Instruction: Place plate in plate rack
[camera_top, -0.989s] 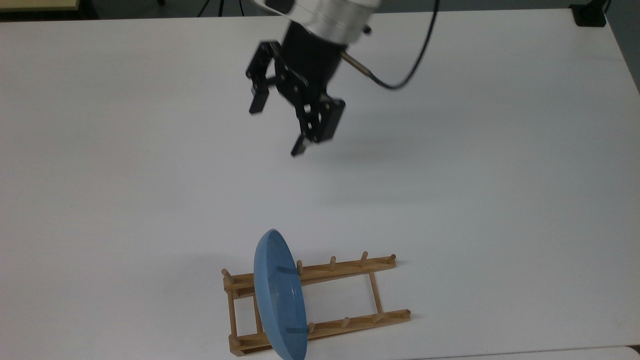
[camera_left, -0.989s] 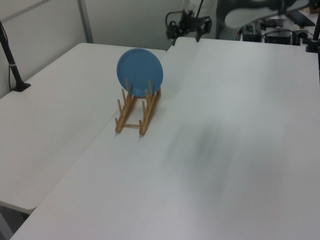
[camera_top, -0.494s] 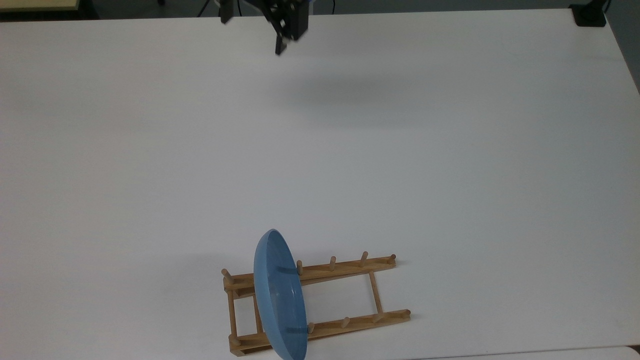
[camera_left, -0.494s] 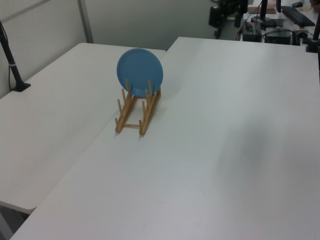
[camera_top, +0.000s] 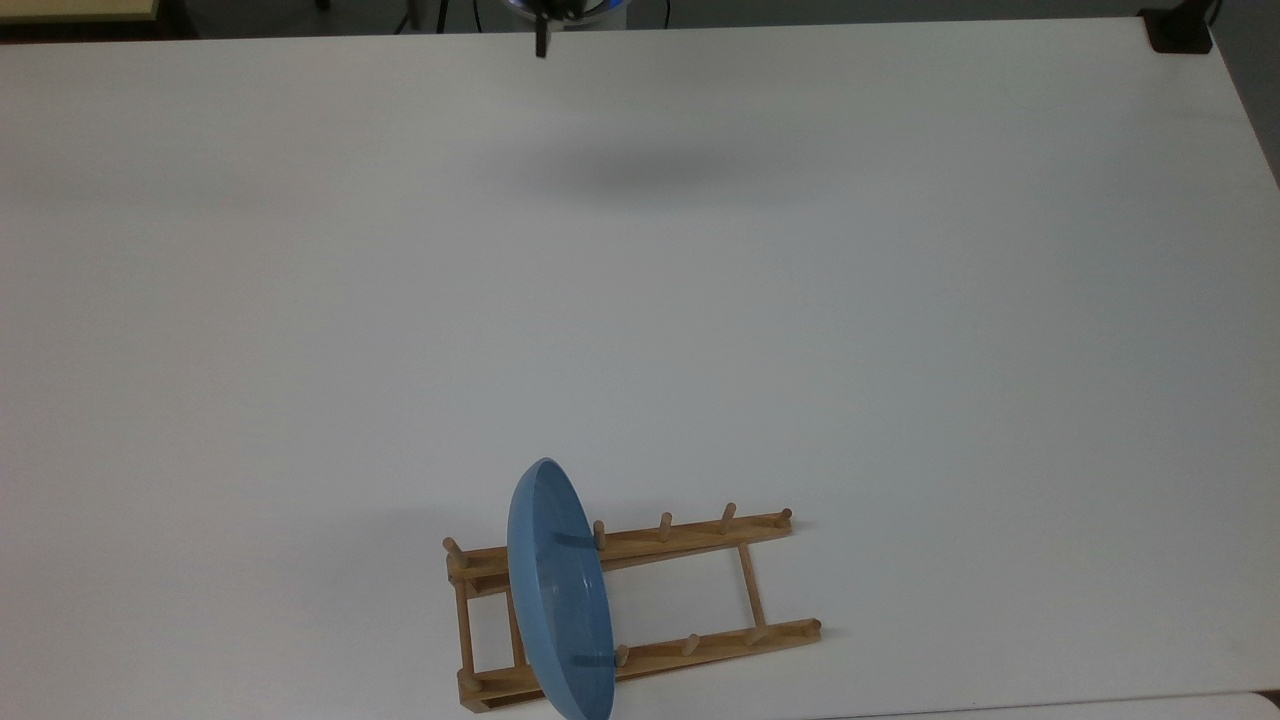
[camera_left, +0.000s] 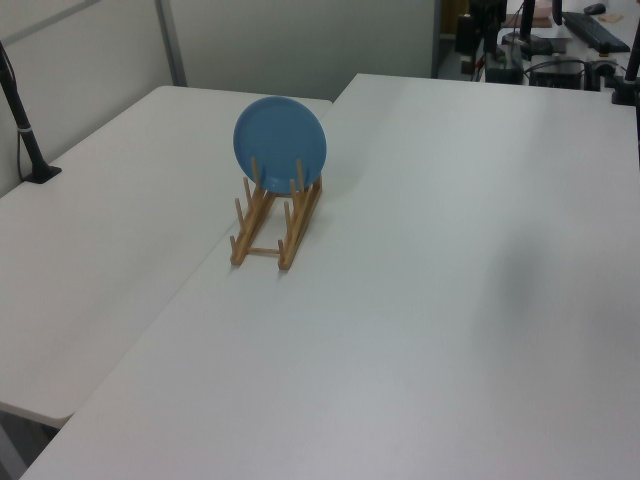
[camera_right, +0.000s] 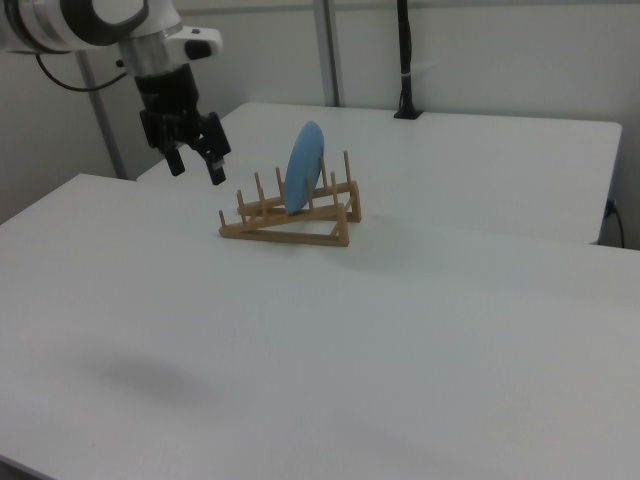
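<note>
At the near edge of the white table (camera_top: 900, 300) in the top view, the round, glossy light-blue plate (camera_top: 558, 590) stands on edge between the upright pegs of the low light-brown wooden plate rack (camera_top: 690, 540), toward the top view's left end of the rack. Over the last second the black two-finger gripper (camera_right: 193, 162) has pulled away from mid-table to the far edge; its fingers are spread and empty. The plate has not shifted, so the placement looks complete and the arm appears to be retreating.
</note>
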